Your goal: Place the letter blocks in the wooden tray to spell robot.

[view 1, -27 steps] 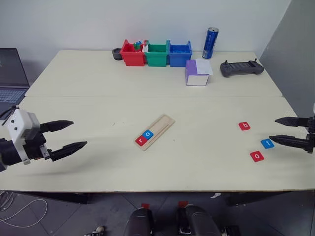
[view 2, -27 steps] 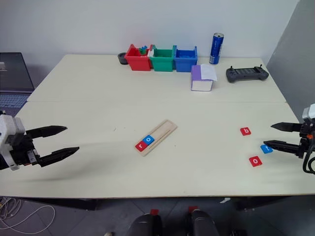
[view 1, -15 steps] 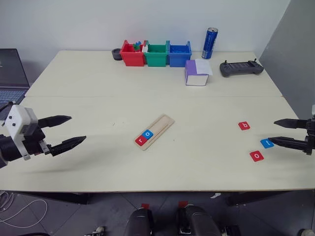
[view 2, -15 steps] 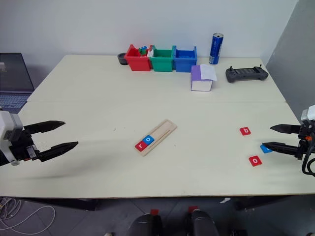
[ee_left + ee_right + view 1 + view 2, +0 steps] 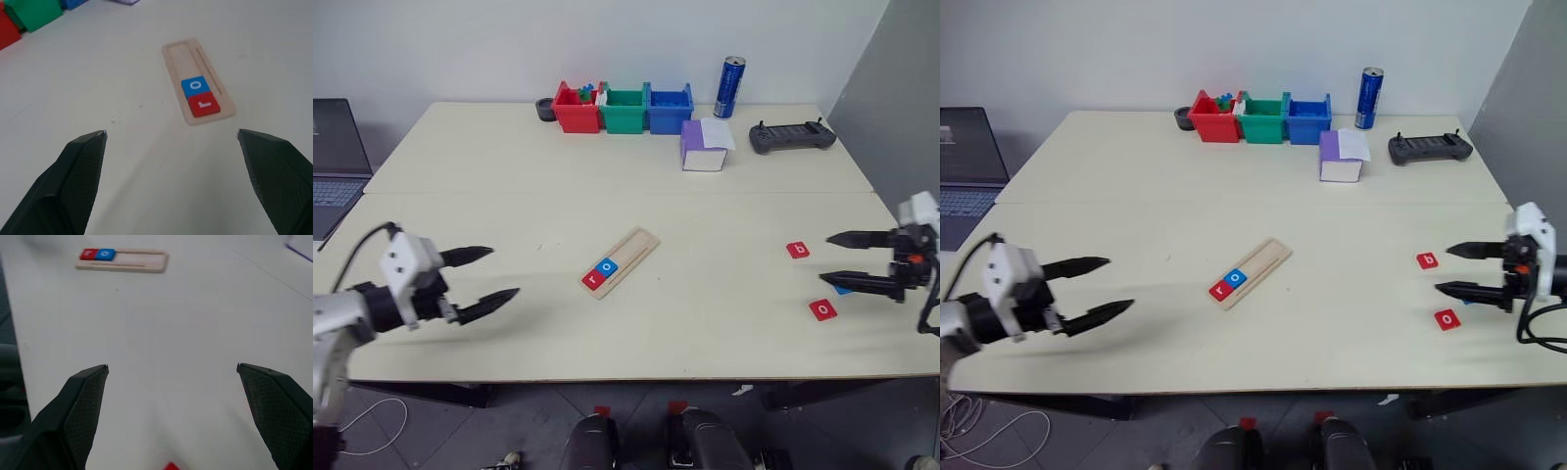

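Red r and blue o already lie in the wooden tray [image 5: 622, 262]. The b tile [image 5: 798, 251] is judged next, best approached from above by the wide, empty right tool [image 5: 836, 261], ending beside the o. The left tool [image 5: 492, 275] is also spread wide, empty.

Premises read as a robotics lab or test office: plain pale tabletop [image 5: 509, 176] against bare white wall, open laptop [image 5: 333, 157] at one side, handheld controller [image 5: 791, 136], coloured parts bins [image 5: 625, 108], loose cabling [image 5: 352, 421] on tiled floor.
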Motion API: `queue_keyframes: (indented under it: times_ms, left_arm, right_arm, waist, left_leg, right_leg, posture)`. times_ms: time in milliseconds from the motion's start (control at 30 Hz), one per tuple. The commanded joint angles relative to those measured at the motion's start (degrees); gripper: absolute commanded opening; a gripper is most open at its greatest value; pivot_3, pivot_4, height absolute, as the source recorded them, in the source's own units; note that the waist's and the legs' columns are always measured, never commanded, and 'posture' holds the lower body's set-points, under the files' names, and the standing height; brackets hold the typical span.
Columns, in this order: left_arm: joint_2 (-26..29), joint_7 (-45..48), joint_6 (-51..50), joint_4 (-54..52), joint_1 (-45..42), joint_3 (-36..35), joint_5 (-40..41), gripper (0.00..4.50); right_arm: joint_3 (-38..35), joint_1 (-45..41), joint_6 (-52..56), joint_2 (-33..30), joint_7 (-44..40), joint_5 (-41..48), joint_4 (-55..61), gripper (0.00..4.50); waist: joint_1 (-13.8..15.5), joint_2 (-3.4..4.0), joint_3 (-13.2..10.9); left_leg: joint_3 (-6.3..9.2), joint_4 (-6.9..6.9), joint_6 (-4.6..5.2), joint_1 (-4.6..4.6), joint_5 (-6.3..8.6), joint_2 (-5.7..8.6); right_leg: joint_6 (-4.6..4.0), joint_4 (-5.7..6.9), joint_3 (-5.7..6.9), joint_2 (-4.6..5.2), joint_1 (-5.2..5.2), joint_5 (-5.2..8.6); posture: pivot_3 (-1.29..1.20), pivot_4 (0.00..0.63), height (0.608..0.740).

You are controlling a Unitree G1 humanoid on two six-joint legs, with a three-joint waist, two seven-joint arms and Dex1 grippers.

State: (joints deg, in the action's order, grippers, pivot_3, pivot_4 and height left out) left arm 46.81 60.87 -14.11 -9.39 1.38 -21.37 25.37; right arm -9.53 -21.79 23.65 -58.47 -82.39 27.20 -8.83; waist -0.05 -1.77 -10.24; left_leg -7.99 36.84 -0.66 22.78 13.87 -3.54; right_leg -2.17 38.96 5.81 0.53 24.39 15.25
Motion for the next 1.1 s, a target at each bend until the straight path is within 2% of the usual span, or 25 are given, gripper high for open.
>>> queue_keyframes:
  times_ms: [33, 133, 300, 800, 1100]
  left_arm:
    - [-3.92, -5.8, 2.7, -3.8, 1.33, 4.21, -4.09, 4.5]
    - [-9.28, -11.3, 4.65, -4.0, 1.46, 8.59, -7.83, 4.5]
    - [-14.81, -17.54, 8.44, 0.4, -1.27, 11.98, -12.39, 4.5]
    - [-15.5, -10.88, 10.49, 11.22, -8.4, 18.0, -10.78, 4.5]
    - [-17.36, -12.74, 9.28, 15.87, -10.91, 20.66, -13.42, 4.5]
  right_arm:
    - [1.6, -0.22, 1.91, 1.52, 0.41, 1.58, 5.03, 4.46]
    - [3.65, 0.37, 3.39, 3.84, 2.04, 1.86, 8.64, 4.46]
    - [4.84, -0.12, 5.47, 6.1, 3.84, 2.7, 12.46, 4.46]
    - [9.91, -2.52, 5.96, 9.13, 3.77, 1.99, 15.73, 4.46]
    - [9.84, -1.78, 6.51, 9.41, 4.95, 2.44, 17.34, 4.46]
  waist:
    - [0.08, -0.01, 0.01]
    - [0.15, -0.02, 0.01]
    - [0.21, -0.04, 0.02]
    - [0.11, -0.07, 0.04]
    - [0.14, -0.1, 0.06]
  left_leg:
    - [0.0, 0.02, 0.0, 0.01, 0.0, 0.0]
    - [-0.01, 0.07, 0.0, 0.05, 0.0, 0.02]
    - [0.07, 0.12, 0.01, 0.02, 0.0, 0.02]
    - [0.08, 0.13, 0.01, 0.0, 0.0, 0.02]
    - [0.12, 0.15, 0.01, -0.02, -0.01, 0.02]
  right_leg:
    - [0.0, 0.0, 0.01, 0.0, 0.0, 0.0]
    - [0.0, -0.02, -0.01, 0.01, -0.01, 0.0]
    - [0.02, 0.02, 0.05, 0.0, -0.06, -0.02]
    - [0.02, 0.02, 0.09, -0.01, -0.09, -0.02]
    - [0.02, 0.03, 0.12, -0.01, -0.14, -0.02]
  posture:
    - [0.0, 0.15, 0.74]
    - [0.0, 0.15, 0.74]
    - [0.0, 0.15, 0.74]
    - [0.0, 0.15, 0.74]
    - [0.0, 0.15, 0.74]
